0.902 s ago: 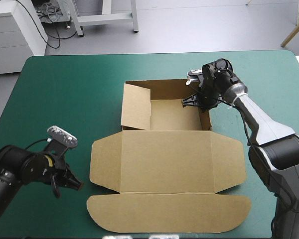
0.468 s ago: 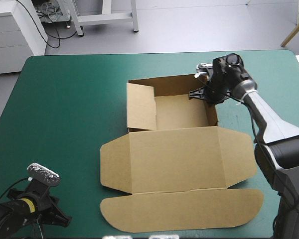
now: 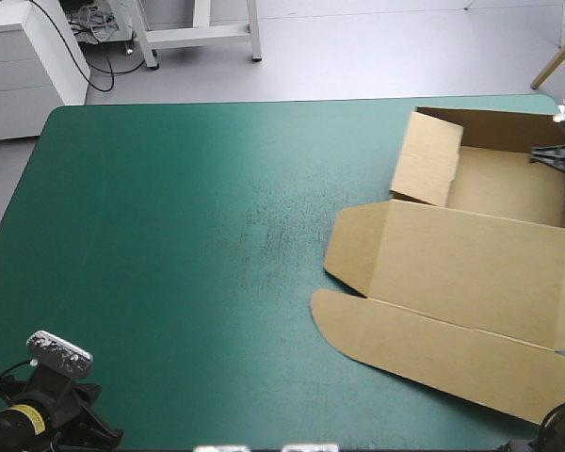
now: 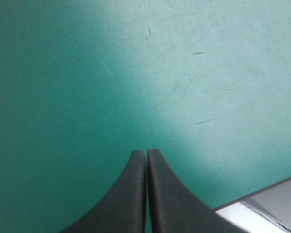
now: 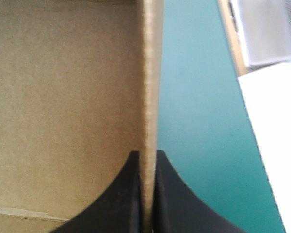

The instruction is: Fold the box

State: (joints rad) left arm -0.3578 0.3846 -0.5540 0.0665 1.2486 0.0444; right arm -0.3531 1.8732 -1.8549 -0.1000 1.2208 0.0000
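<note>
Brown board is lying well over on the right side of the table (image 3: 169,235). The box (image 3: 471,254) is standing as an open tray near the far right corner. Its lid (image 3: 452,330) is lying flat toward the near edge, and its right side is running out of the high view.

Right jaws are pinching the tray's right wall (image 5: 150,73). They are all but closed, with the board edge-on between the fingers. The tray floor is showing on one side of the wall and teal-green cover on the other.

Left jaws are pressing together with nothing in them. They are hanging over bare cover by the near left corner, well apart from the box.

Judging the step: the walls are looking raised, so this reads as holding or placing the formed tray by one wall. The left end flap (image 3: 424,160) is leaning inward and may not be fully tucked.

Next move is likely calling for letting go of the wall without splaying it outward. After that, any loose flap is needing to be seated.
</note>
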